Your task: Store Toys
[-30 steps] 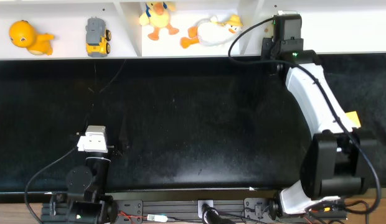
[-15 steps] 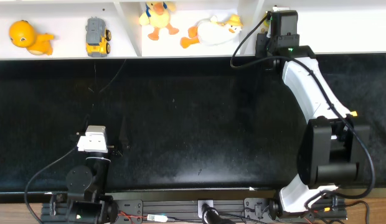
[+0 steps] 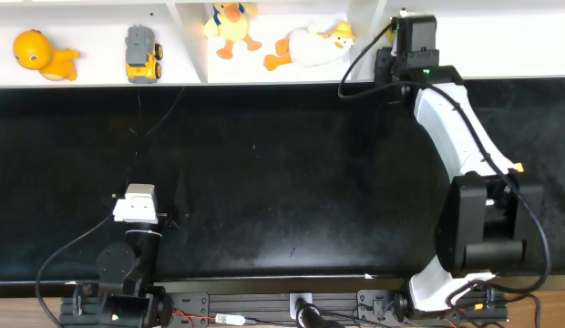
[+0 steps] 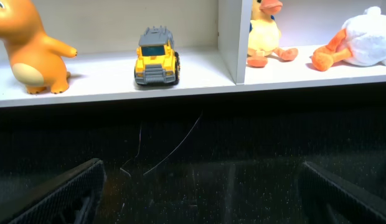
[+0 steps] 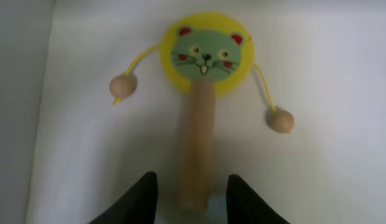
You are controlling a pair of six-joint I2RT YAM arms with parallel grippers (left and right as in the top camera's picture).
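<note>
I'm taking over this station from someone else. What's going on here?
Toys are going onto a white shelf. The right gripper is in the rightmost compartment, open, its jaws either side of the handle of a rattle lying flat there. The left gripper is open and empty over the black table. An orange figure, a truck, a yellow duck and a white duck are shelved.

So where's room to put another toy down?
The tabletop before the shelf is wide and bare. On the shelf, a gap lies between orange toy and yellow truck. Yellow duck and white duck crowd the middle compartment; the rattle drum, under the right gripper, leaves wide room to its right in the right one.
</note>
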